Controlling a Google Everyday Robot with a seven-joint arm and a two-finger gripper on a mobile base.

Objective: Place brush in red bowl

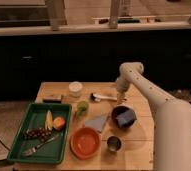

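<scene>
The brush (103, 97) lies flat on the wooden table (139, 150) near its back edge, with the dark bristle head to the left and the thin white handle pointing right. My gripper (120, 98) hangs at the end of the white arm, right at the handle's right end. The red bowl (85, 142) sits empty near the front edge, well in front of the brush and a little to its left.
A dark bowl (123, 118) holding something blue stands just in front of the gripper. A metal cup (113, 144) stands to the right of the red bowl. A green tray (21, 137) with food and a fork (39, 146) is at the left. A white cup (75, 89), a green cup (82, 107) and a grey cloth (96, 123) are nearby.
</scene>
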